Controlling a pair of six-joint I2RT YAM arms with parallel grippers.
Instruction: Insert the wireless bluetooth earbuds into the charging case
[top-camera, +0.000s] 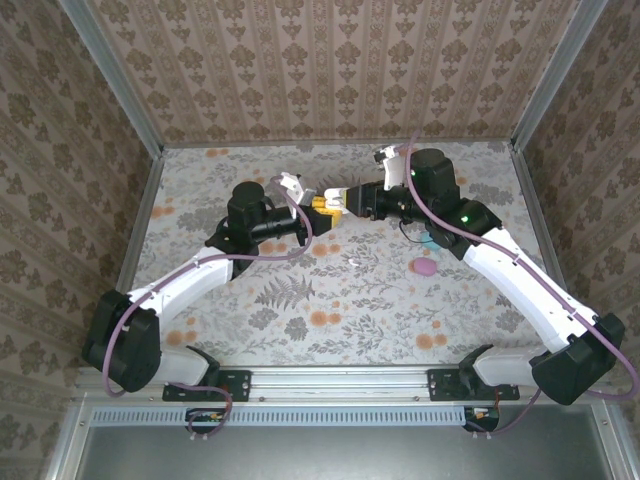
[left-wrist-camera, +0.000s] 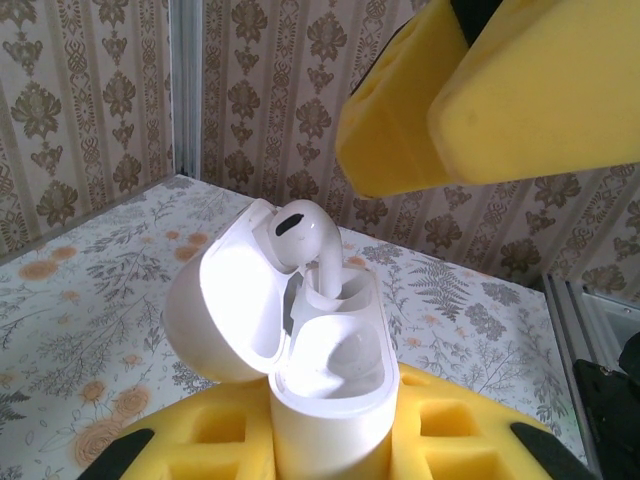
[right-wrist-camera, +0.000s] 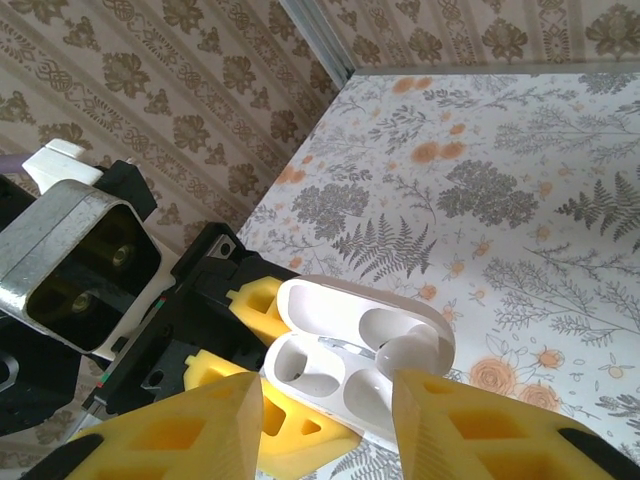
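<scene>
Your left gripper (top-camera: 318, 207) is clenched on the charging case (left-wrist-camera: 330, 380), its yellow foam fingers (left-wrist-camera: 200, 440) pressing the lower body from either side, so the case stands upright and lifted above the table (top-camera: 300, 320). The lid (left-wrist-camera: 215, 310) is swung open to the left in the left wrist view, hinge side down, with the hollow interior facing up. One white earbud (left-wrist-camera: 300, 232) sits in the far slot. Its stem is down in the well, and its rounded head stands proud of the rim and leans against the inside of the lid. You cannot say from these views whether it is fully seated. The near slot (left-wrist-camera: 345, 360) shows as an open white hollow. Your right gripper (right-wrist-camera: 330, 420) is released, its two yellow fingers (right-wrist-camera: 480, 430) spread apart and gripping nothing. It hangs just above the case and clear of the earbud. In the left wrist view those fingers loom at upper right, with a gap between them and the bud's head. From the top camera, both grippers meet near the back middle of the table, tip to tip. A pink pebble-shaped case (top-camera: 424, 266) lies on the table under your right arm. Just behind it is a teal item (top-camera: 430, 241), partly hidden by the arm.
</scene>
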